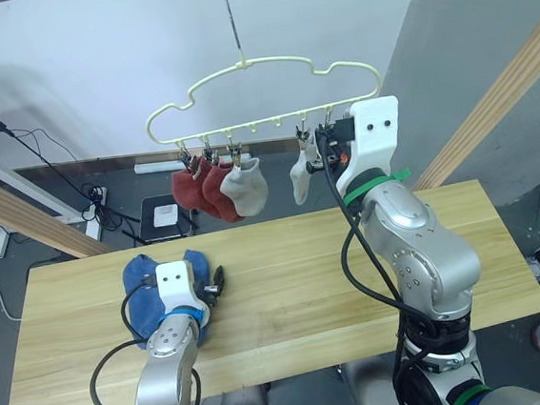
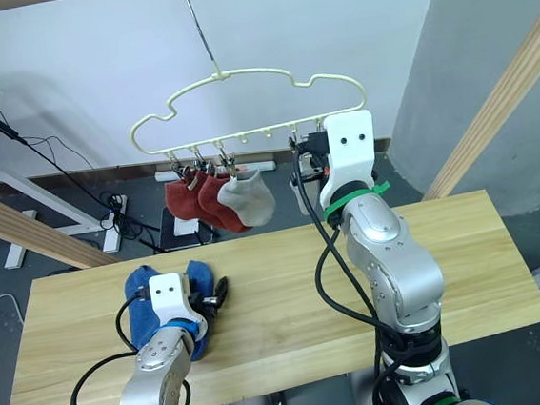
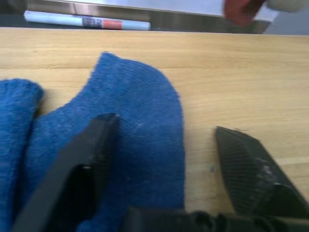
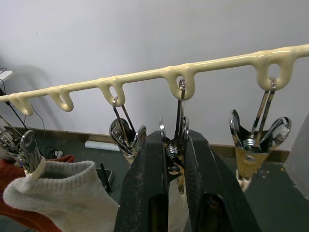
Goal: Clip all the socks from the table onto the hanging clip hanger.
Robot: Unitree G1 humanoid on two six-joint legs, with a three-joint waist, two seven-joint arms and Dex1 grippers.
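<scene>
Blue socks (image 1: 155, 295) awaiting pickup; left gripper (image 3: 164, 145) gaping astride one edge; right gripper (image 4: 175, 159) pinching metal clip (image 4: 177, 140); advisable: closing low, gathering one layer.

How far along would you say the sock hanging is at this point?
Four socks hang from the clip hanger: two rust red socks and two grey socks. The right gripper squeezes a clip. Two blue socks remain on the table, under the open left gripper.
</scene>
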